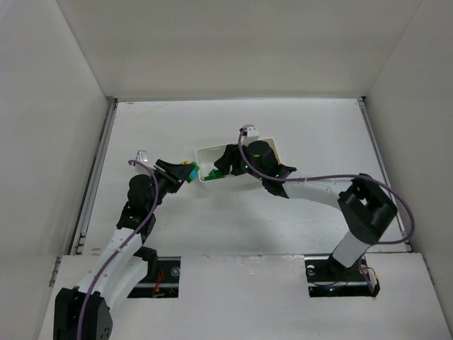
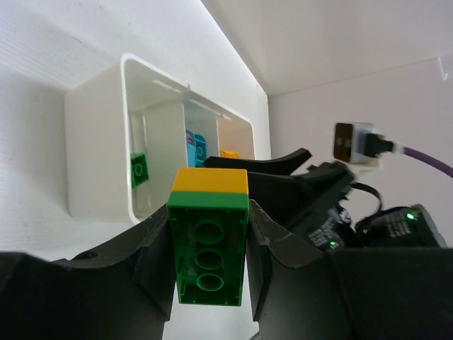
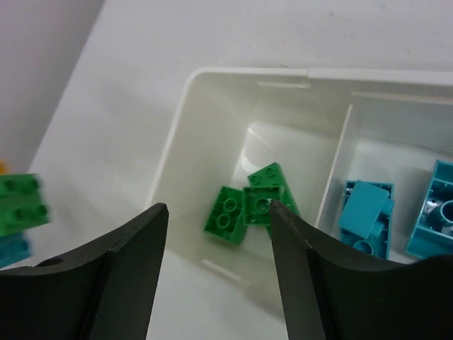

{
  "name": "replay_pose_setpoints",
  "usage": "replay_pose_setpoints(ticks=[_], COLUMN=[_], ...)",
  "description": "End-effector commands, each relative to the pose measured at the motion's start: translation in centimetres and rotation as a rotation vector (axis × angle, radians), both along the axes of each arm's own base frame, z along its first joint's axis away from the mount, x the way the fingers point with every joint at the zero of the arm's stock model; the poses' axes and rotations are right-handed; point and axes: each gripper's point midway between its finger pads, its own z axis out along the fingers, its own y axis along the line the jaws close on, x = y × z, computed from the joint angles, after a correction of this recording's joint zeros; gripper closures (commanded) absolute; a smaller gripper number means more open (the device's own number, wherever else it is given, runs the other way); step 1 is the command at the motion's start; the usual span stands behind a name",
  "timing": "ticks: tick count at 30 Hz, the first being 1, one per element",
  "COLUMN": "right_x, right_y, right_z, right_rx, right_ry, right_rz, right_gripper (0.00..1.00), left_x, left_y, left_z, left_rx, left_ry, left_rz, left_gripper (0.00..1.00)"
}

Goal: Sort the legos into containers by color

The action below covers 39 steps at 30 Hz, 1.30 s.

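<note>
My left gripper (image 2: pixel 209 241) is shut on a green brick with a yellow-orange brick on top (image 2: pixel 210 212), held just left of the white tray (image 2: pixel 92 142). In the top view this gripper (image 1: pixel 185 172) sits beside the tray's left end (image 1: pixel 205 152). My right gripper (image 3: pixel 218 206) is open and empty above the tray's left compartment, which holds green bricks (image 3: pixel 228 214). The middle compartment holds cyan bricks (image 3: pixel 364 216). An orange brick (image 2: pixel 228 153) shows in the far compartment. In the top view the right gripper (image 1: pixel 228 164) covers most of the tray.
A blurred green piece (image 3: pixel 21 205) with cyan below it (image 3: pixel 14 248) shows outside the tray at the left edge of the right wrist view. The right arm (image 2: pixel 318 205) and its purple cable (image 1: pixel 340 180) lie close to the tray. White walls enclose the table.
</note>
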Motion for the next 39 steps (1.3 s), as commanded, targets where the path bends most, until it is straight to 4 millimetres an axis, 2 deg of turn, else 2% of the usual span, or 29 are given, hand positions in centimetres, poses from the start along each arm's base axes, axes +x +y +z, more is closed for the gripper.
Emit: replay_pose_setpoints(ticks=[1, 7, 10, 15, 18, 22, 24, 29, 33, 39], right_x=[-2.1, -5.2, -6.5, -6.3, -6.8, -7.2, -7.3, -7.7, -7.6, -7.6], right_y=[0.2, -0.5, 0.4, 0.5, 0.8, 1.4, 1.4, 1.3, 1.5, 1.5], right_z=[6.9, 10.7, 11.1, 10.9, 11.0, 11.0, 11.1, 11.7, 11.2, 11.0], right_rx=[0.159, 0.388, 0.479, 0.571, 0.598, 0.632, 0.648, 0.685, 0.685, 0.683], right_ry=[-0.112, -0.108, -0.052, 0.017, 0.041, 0.073, 0.082, 0.088, 0.101, 0.106], right_rz=[0.085, 0.262, 0.372, 0.405, 0.448, 0.479, 0.489, 0.517, 0.518, 0.515], right_gripper=[0.34, 0.22, 0.18, 0.16, 0.16, 0.2, 0.26, 0.26, 0.27, 0.4], left_x=[0.1, 0.0, -0.3, -1.0, -1.3, -1.7, -1.7, -1.9, -2.0, -2.1], left_y=[-2.1, -3.2, -3.7, -4.0, -4.2, -4.7, -5.0, -6.2, -6.4, -6.5], left_z=[4.0, 3.8, 4.1, 5.2, 5.6, 6.4, 6.6, 5.7, 5.5, 5.6], left_rx=[-0.088, -0.197, -0.254, -0.332, -0.363, -0.397, -0.406, -0.408, -0.407, -0.41], left_ry=[-0.127, -0.137, -0.147, -0.174, -0.182, -0.198, -0.197, -0.161, -0.158, -0.161], left_rz=[-0.078, -0.127, -0.157, -0.186, -0.197, -0.219, -0.229, -0.253, -0.252, -0.253], left_gripper=[0.84, 0.83, 0.83, 0.82, 0.81, 0.8, 0.8, 0.8, 0.8, 0.8])
